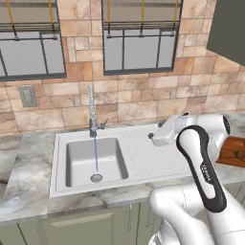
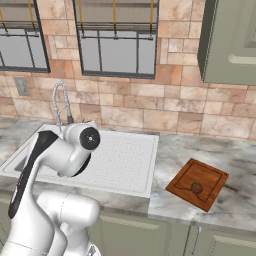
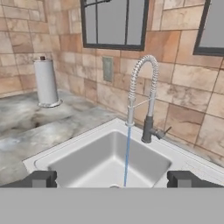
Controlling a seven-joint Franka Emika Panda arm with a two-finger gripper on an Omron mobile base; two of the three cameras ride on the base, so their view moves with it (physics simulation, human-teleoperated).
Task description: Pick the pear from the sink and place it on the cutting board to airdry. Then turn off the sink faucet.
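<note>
Pear (image 2: 196, 188) sits on the cutting board (image 2: 186, 179), roughly mid-board, a bit toward the near edge. In the left base view only a corner of the board (image 1: 231, 149) shows past the arm, w/ the pear (image 1: 238, 154) at the far right edge of frame. Board lies on the marbled bench (image 2: 235, 165), to the right of the sink (image 2: 132, 165) and apart from it.

Sink faucet (image 1: 92, 112) is on — a thin blue stream drops straight from the spout into the basin and lands just behind the round drain (image 1: 96, 178). The basin holds nothing but the stream and the drain. Small side lever (image 3: 164, 131) sticks out from the faucet's dark base, on the drainboard side. Ribbed drainboard (image 1: 148, 155) is bare.

Fingers (image 3: 114, 178) are spread as wide as they go, nothing between them — the two dark tips sit at either side of the hand view's lower part, w/ the stream falling down between them farther off. The hand is above the drainboard, toward the sink's front rim, pointed across the basin at the faucet (image 3: 144, 94); not touching it.

Paper-towel roll (image 3: 46, 82) stands upright on the bench left of the sink in the hand view, against the stone-tile wall. Wall outlet (image 1: 27, 96) is left of the faucet, below the windows.
</note>
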